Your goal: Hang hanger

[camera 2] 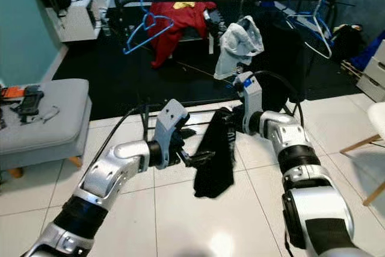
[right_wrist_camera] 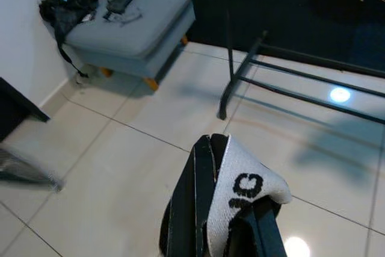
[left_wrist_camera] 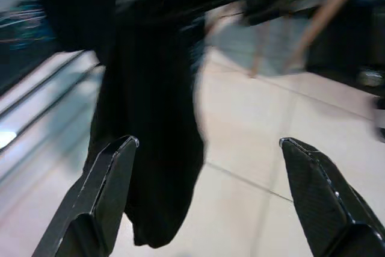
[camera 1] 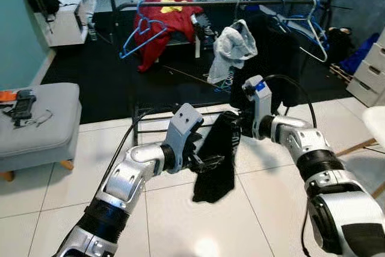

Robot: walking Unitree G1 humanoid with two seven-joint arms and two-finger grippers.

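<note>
Both arms fill the lower half of my head view, meeting mid-frame over white floor tiles (camera 1: 180, 221). Left gripper (camera 1: 212, 161) sits just left of centre, jaws spread wide; in its wrist view the two fingers (left_wrist_camera: 102, 197) stand far apart with nothing between them, the black garment (camera 1: 216, 164) hanging right in front. Fingertips look to be at the cloth's left edge, but I can't tell if they touch. Right gripper (right_wrist_camera: 231, 221) comes in from centre-right, jaws closed on the garment's top edge; its wrist view shows a white tag with black lettering pinched between the fingers. Garment hangs limp from that grip, lower end above the tiles. I can't make out a hanger inside it.

Left edge, mid-height: grey ottoman (camera 1: 42, 124) with small dark items on top. Behind the grippers, the black floor frame of the clothes rack (camera 2: 150, 118), then dark carpet. Rail (camera 1: 240, 2) runs across the top of the frame: blue hanger (camera 1: 141, 34) and red garment (camera 1: 165, 25) upper left-centre, grey-white garment (camera 1: 231, 49) centre, dark clothing and more hangers (camera 1: 310, 28) upper right. White drawers (camera 1: 373, 67) at right edge.
</note>
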